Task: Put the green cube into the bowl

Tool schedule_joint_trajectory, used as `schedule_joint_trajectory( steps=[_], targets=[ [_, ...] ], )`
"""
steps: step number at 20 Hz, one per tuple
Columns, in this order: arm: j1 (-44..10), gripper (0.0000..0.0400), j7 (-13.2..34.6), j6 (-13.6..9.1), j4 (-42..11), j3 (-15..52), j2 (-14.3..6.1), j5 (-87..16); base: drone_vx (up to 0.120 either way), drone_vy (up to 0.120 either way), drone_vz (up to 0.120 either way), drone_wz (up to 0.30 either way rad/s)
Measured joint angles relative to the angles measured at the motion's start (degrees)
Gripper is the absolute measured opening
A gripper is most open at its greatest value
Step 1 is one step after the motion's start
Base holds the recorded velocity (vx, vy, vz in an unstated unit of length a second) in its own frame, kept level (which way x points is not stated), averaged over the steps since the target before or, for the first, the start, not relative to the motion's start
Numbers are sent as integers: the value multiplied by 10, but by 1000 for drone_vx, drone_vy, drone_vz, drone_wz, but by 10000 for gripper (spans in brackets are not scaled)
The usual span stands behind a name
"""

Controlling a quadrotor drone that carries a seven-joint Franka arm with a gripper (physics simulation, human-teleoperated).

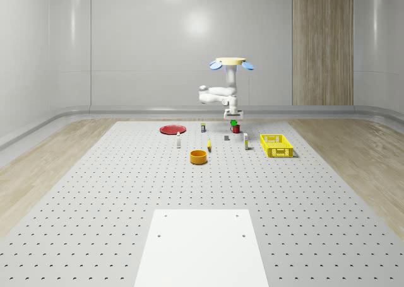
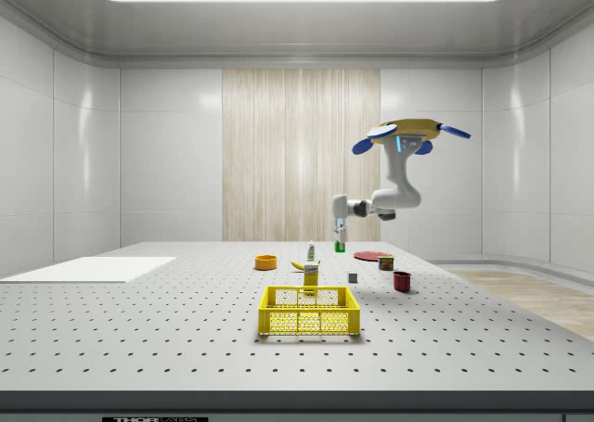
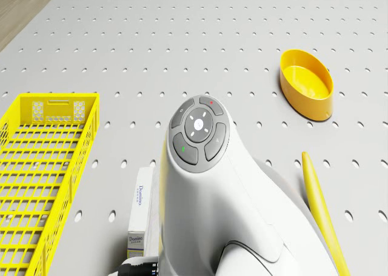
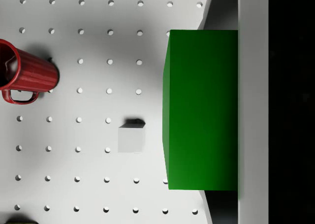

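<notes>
Honestly, a fair bit is hard to read from far off, so we go across the whole-scene view from its left. First comes the red plate (image 1: 172,129) at the far side of the perforated table (image 1: 95,192), then a small bottle (image 1: 178,140), then the orange bowl (image 1: 199,156) with a thin yellow stick-like thing (image 1: 209,145) just beside it; we can't tell what that is. Further right the drone (image 1: 231,63) hovers well above the table, roughly over the red mug (image 1: 236,128), with the white arm (image 1: 218,96) folded under it. The gripper (image 1: 233,118) hangs just above the mug and the green cube (image 1: 234,122) is a tiny speck at its tip. Past that sits a small carton (image 1: 246,142), and the yellow basket (image 1: 276,145) is rightmost.

From the side view we get what that one hides: the cube (image 2: 340,247) is clearly up off the table, held in the air at the gripper (image 2: 340,240), with the bowl (image 2: 265,262) well apart toward the side view's left.

In the drone view most of the carton (image 3: 140,212) shows left of the arm, and the basket (image 3: 42,167) is cut off at the edge.

Up close, the wrist view shows the cube (image 4: 202,110) pressed against 1 pale finger (image 4: 253,106); we read that as clamped. The other finger is hidden. Below lie the mug (image 4: 24,71), cut off, and a small grey block (image 4: 131,138).
</notes>
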Motion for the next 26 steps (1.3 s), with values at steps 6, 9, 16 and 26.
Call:
schedule_joint_trajectory(
  steps=[6,9,16,26],
  targets=[
    [-1,250,1,4,0,1,-4,2,120,-120,0,0],
    [-1,250,1,6,0,1,-6,3,120,-120,0,0],
    [-2,250,2,10,0,2,-10,4,120,-120,0,0],
    [-4,250,3,15,1,2,-16,6,120,-120,0,0]
  ],
)
